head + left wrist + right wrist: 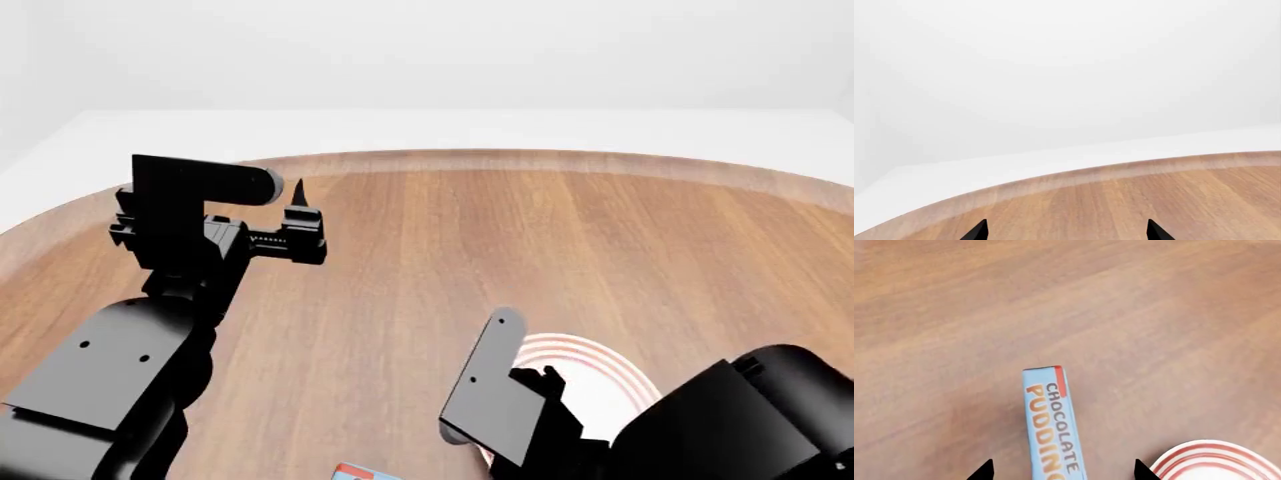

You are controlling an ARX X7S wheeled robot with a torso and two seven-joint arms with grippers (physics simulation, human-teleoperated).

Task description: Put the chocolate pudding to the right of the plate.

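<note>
The chocolate pudding (1053,425) is a carton with a light blue face and a red corner, lying on the wooden table. In the right wrist view it lies between the two fingertips of my right gripper (1062,472), which is open and hangs above it without touching. The plate (1217,460), white with red rings, lies just beside the carton. In the head view the plate (594,368) is half hidden by my right arm, and only a corner of the pudding (360,472) shows at the bottom edge. My left gripper (1067,234) is open and holds nothing, over bare wood.
The round wooden table (534,162) curves away to a white floor and walls. My left arm (200,235) is raised over the table's left side. My right arm (694,420) fills the lower right of the head view.
</note>
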